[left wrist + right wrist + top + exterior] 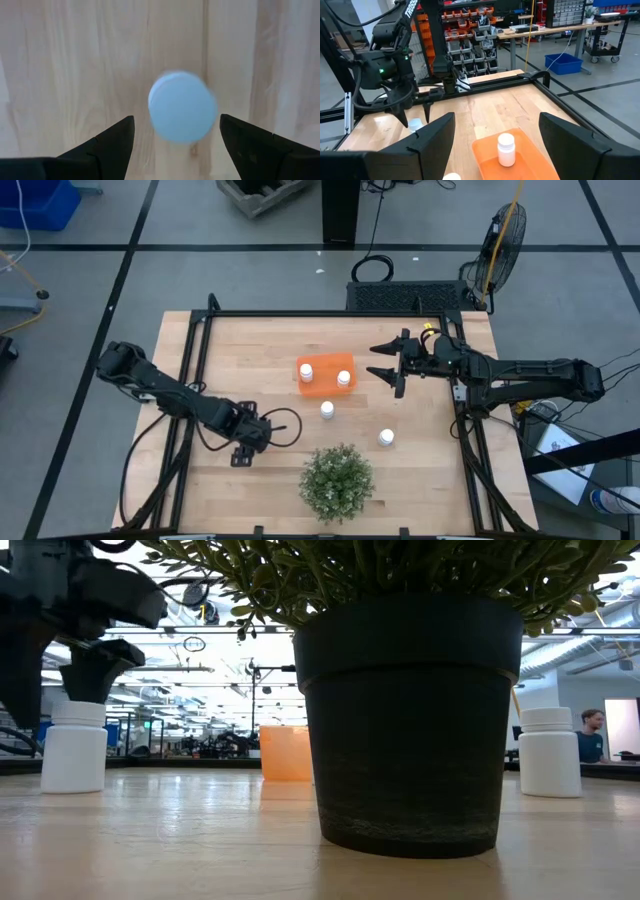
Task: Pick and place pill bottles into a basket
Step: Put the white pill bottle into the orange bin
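Two pill bottles (306, 370) (344, 378) stand upright in the orange basket (326, 385). Two more (327, 409) (386, 437) stand on their bases on the table. A fifth bottle (182, 106) stands under my left gripper (245, 447). That gripper points down, open, with one finger on each side of the cap and apart from it. In the low view this bottle (75, 747) stands just below the gripper. My right gripper (378, 360) is open and empty, level, just right of the basket.
A green plant in a dark pot (336, 480) stands near the table's front edge, right of my left gripper. In the low view the pot (410, 720) hides the middle of the table. A black frame rail (320, 314) borders the tabletop.
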You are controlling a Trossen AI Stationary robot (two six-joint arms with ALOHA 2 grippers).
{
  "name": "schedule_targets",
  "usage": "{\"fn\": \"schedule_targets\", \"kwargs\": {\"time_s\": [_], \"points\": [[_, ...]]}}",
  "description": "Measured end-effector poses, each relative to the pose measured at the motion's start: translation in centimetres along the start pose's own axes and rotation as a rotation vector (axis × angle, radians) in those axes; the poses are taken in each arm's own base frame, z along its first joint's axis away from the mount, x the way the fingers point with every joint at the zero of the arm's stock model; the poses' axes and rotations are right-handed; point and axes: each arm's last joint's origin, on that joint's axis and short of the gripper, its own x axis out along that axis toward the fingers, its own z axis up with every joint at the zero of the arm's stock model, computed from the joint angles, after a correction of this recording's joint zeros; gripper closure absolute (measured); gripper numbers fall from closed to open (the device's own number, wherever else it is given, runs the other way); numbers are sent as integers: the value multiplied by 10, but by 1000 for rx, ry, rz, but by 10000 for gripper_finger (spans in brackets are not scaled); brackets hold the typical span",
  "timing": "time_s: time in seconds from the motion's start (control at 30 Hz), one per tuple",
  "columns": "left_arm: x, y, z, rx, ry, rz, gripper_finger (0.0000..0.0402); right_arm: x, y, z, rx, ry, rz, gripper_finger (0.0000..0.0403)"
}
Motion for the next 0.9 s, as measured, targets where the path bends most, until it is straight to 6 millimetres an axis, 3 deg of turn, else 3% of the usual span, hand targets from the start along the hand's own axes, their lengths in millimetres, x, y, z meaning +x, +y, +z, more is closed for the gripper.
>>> {"fn": "schedule_targets", "kwargs": {"time_s": [0.67, 0.8, 0.9], "points": [[0, 1, 6, 20, -55, -20, 143, 0, 1, 0, 21, 4, 26, 124], [0, 4, 8, 23, -63, -1, 170, 0, 1, 0, 21, 4, 27, 124], [0, 7, 9, 15, -68, 11, 213, 0, 1, 0, 21, 4, 27, 124]]}}
